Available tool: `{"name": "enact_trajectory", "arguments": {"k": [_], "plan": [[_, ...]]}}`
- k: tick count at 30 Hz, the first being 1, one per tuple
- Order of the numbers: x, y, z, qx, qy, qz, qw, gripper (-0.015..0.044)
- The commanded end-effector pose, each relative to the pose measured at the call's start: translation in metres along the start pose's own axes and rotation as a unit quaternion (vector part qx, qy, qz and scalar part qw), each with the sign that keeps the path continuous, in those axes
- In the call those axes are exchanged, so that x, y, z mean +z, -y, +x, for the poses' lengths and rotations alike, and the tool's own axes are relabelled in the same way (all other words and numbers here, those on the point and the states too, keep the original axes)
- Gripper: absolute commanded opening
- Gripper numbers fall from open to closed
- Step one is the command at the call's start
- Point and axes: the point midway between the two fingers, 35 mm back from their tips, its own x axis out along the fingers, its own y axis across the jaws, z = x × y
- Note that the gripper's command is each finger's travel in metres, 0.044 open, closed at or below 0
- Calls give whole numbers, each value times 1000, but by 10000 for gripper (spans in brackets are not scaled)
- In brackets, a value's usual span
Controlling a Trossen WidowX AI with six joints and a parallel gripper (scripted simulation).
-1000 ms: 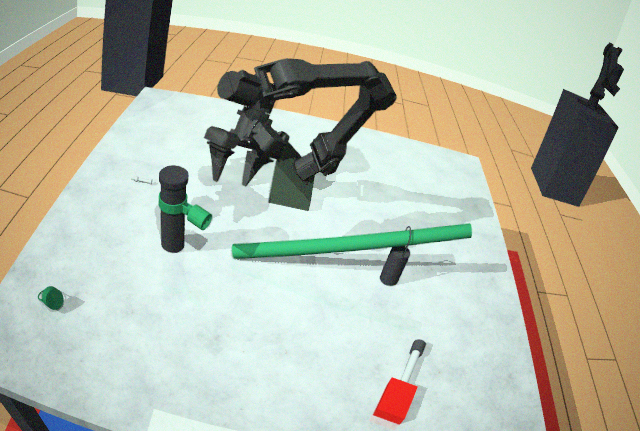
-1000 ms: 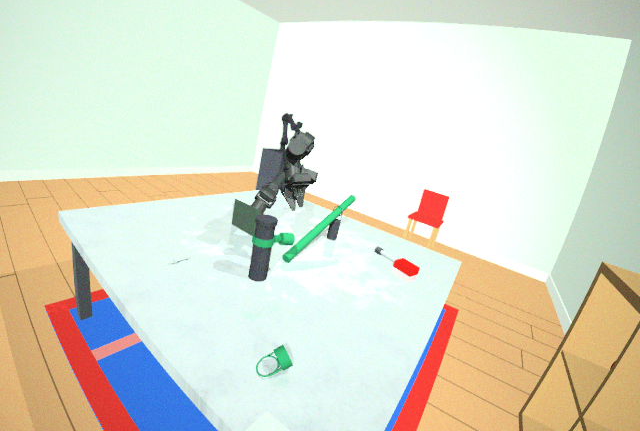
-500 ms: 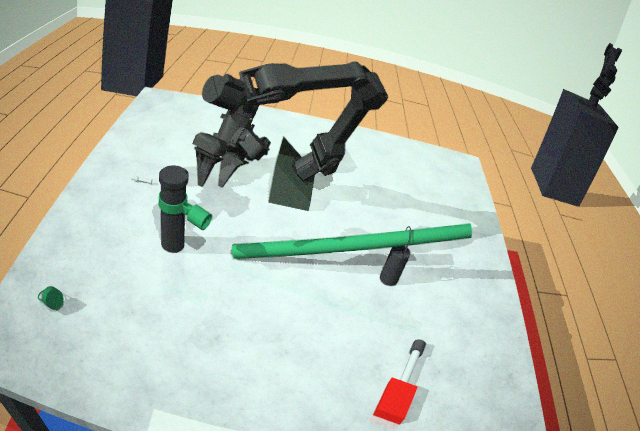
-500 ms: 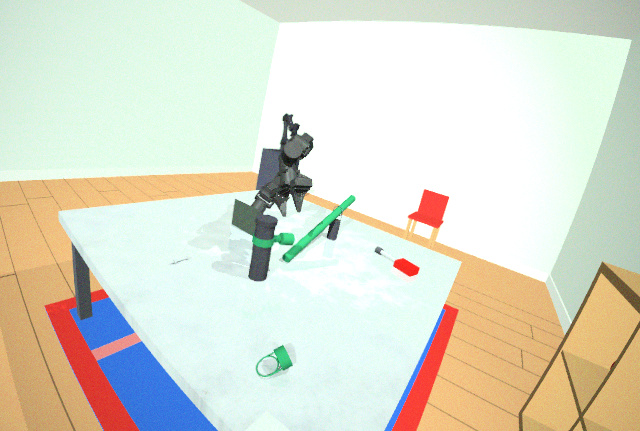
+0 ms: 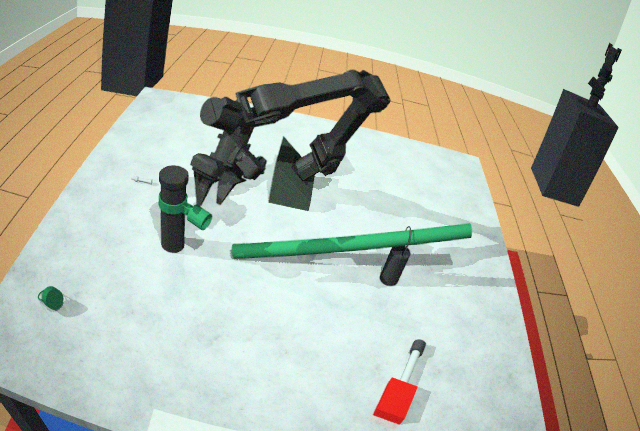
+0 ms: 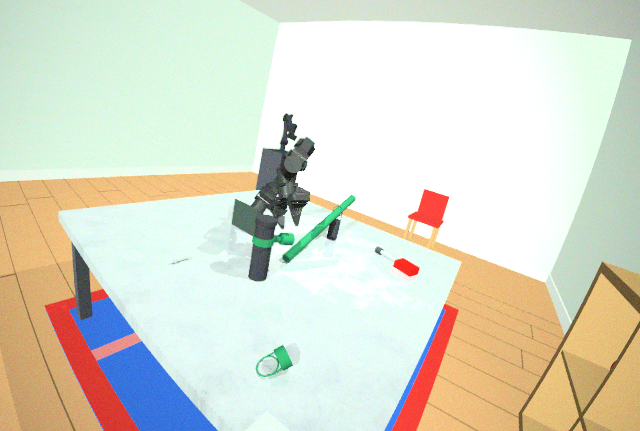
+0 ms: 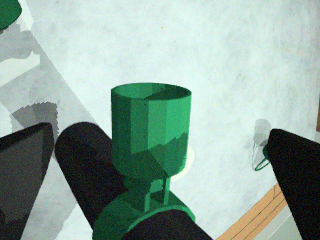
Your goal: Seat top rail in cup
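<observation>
The green rail (image 5: 310, 246) (image 6: 320, 227) slants through the wire loop above the small black post (image 5: 394, 267) (image 6: 333, 230). Its near end is low, short of the cup and outside it. An end shows in the wrist view's top left corner. The green rail-end cup (image 5: 199, 217) (image 6: 285, 238) (image 7: 150, 125) is empty, its mouth angled toward the rail side. It hangs on the brace band (image 5: 173, 206) (image 6: 262, 241) (image 7: 111, 220), below the cap of the big post (image 5: 173, 234) (image 6: 259, 263) (image 7: 85, 147). My gripper (image 5: 210, 203) (image 6: 289, 225) is open and empty, beside the cup in the top view, away from the rail.
A dark green upright panel (image 5: 289, 188) (image 6: 244, 216) stands beside the arm base. A loose green cup with a ring (image 5: 53, 298) (image 6: 282, 359) lies beyond the big post from the arm base. A red-headed brush-like tool (image 5: 395, 399) (image 6: 405, 266) and a thin small piece (image 5: 142, 180) (image 6: 175, 261) lie on the table.
</observation>
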Motion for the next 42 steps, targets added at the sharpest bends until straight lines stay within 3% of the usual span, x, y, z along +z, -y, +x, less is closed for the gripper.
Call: {"name": "enact_trajectory", "arguments": {"k": [1,39,42], "plan": [[-1,-3,8,4,0,5,1000,440],[1,-4,66,4,2,5,1000,440],[1,-4,66,4,2,5,1000,361]]}}
